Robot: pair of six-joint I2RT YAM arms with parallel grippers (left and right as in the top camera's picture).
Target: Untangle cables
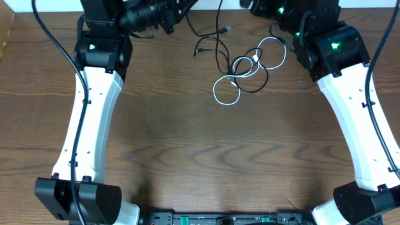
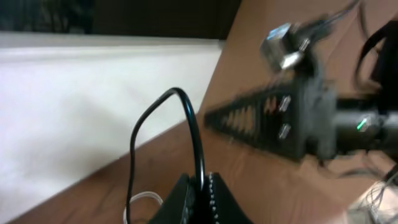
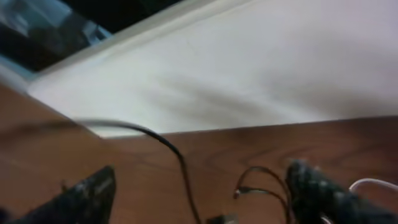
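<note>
Separating step. Left gripper (image 2: pixel 198 184) looks clamped on a black cable (image 2: pixel 158 112). Right gripper (image 3: pixel 202 177) has its fingers apart, with a black strand (image 3: pixel 180 163) between them. The cable tangle (image 1: pixel 240 70) sits far-centre on the table (image 1: pixel 187 156), white cable (image 1: pixel 226 92) looped through it. Next, probably: right closes, then a gentle pull apart. Finger states show only in the wrist views; overhead hides them.

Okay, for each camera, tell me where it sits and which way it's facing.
Overhead: above the table, looking straight down on the cables; both arms show, left arm and right arm.
Left wrist: high over the table, facing a white wall; the left fingers at the bottom pinch a black cable.
Right wrist: high, facing the wall too; the right fingers spread at the bottom corners.
Shared: both wrist views catch that wall and the table's far edge.
</note>
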